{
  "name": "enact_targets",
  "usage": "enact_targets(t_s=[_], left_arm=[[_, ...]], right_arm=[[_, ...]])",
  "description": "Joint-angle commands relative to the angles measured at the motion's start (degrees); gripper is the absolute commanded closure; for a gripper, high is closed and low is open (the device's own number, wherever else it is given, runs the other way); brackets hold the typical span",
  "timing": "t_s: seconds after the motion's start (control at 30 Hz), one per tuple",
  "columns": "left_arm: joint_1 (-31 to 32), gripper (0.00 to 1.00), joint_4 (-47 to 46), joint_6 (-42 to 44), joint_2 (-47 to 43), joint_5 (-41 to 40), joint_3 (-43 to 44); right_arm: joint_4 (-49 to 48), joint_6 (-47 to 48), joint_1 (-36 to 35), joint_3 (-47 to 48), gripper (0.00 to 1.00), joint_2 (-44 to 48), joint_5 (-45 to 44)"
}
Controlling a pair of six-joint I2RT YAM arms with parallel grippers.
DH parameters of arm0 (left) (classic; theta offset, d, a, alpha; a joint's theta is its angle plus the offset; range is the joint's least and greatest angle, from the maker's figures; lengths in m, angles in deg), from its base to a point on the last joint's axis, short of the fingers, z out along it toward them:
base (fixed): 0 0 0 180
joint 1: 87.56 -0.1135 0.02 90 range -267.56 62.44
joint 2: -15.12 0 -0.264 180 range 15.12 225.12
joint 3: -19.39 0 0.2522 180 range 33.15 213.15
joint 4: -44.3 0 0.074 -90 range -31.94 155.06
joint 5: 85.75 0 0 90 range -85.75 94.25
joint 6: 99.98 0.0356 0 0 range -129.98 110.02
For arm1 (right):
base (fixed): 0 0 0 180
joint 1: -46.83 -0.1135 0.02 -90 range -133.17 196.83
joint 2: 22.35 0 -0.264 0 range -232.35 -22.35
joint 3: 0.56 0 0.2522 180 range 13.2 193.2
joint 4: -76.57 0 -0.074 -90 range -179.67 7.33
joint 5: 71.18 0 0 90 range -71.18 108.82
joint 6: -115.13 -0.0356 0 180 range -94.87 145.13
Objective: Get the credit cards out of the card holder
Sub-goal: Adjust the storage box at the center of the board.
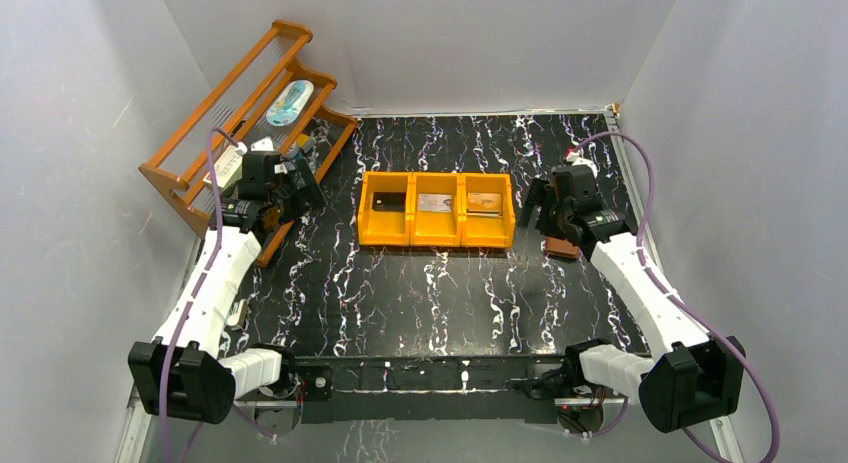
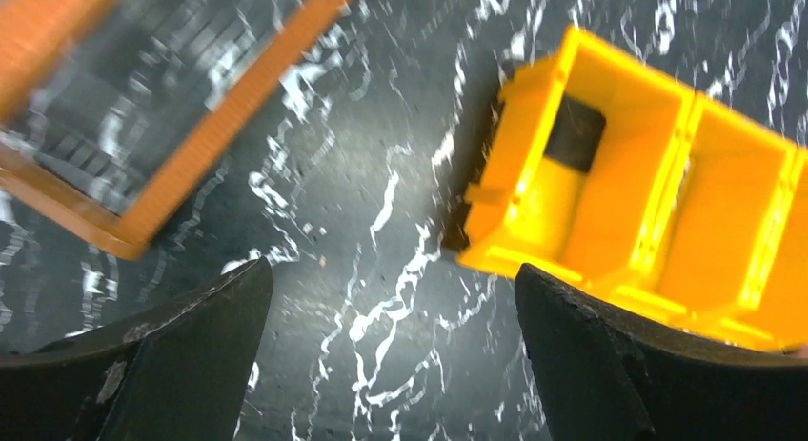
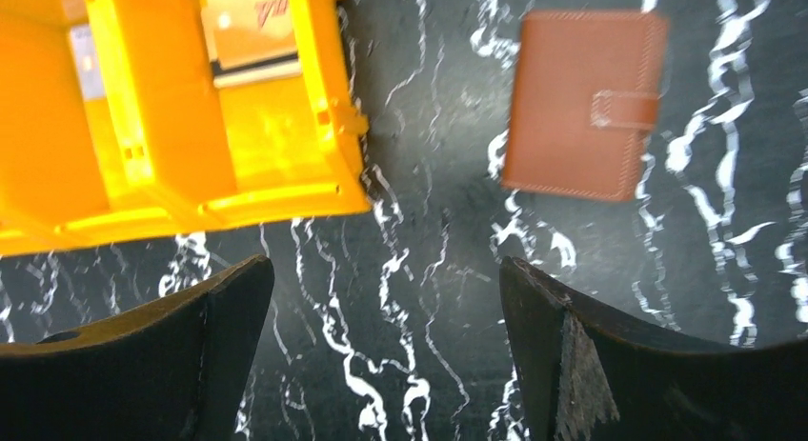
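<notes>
The brown leather card holder (image 3: 581,103) lies folded shut with its strap fastened on the black marble table, right of the orange bin; in the top view (image 1: 562,248) my right arm partly covers it. The bin's three compartments hold cards: a black card (image 1: 390,202) (image 2: 575,133), a silvery-grey card (image 1: 438,203) and a tan card (image 1: 484,203) (image 3: 250,36) on top of another. My right gripper (image 3: 386,279) (image 1: 541,209) is open and empty, above the table between bin and holder. My left gripper (image 2: 393,289) (image 1: 303,189) is open and empty, left of the bin.
The orange three-compartment bin (image 1: 436,238) (image 2: 724,270) (image 3: 276,198) stands mid-table. An orange wooden rack (image 1: 190,168) (image 2: 191,155) leans at the back left, holding a pale blue item (image 1: 287,101). White walls enclose the table on three sides.
</notes>
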Motion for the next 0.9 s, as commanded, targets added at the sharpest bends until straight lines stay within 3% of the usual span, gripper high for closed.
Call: enact_targets(t_s=[0.0,0.17,0.37,0.6,0.87], left_arm=[[-2.3,0.02,-1.2,-0.8,-0.9,19.2,-3.9],[-3.4,0.02,-1.8,0.0,-0.3,31.9,-7.4],[-2.8,0.02,-2.9,0.2,0.8,39.5,-9.9],[-2.7,0.02,-4.0,0.5,0.5,40.1,-10.2],[-2.6,0.02,-4.2,-0.5,-2.0,38.2,-11.3]], right_arm=[[-4.4,-3.8,0.1,-3.1,0.05,2.2,11.6],[-4.7,-6.4,-6.7,-3.6,0.08,-0.4,14.1],[-6.8,-11.7,-19.9,-1.3,0.1,-8.4,10.4],[-9.4,-19.5,-30.2,6.3,0.06,-23.7,-0.3],[-8.4,-26.4,-31.9,19.1,0.02,-40.5,-12.6]])
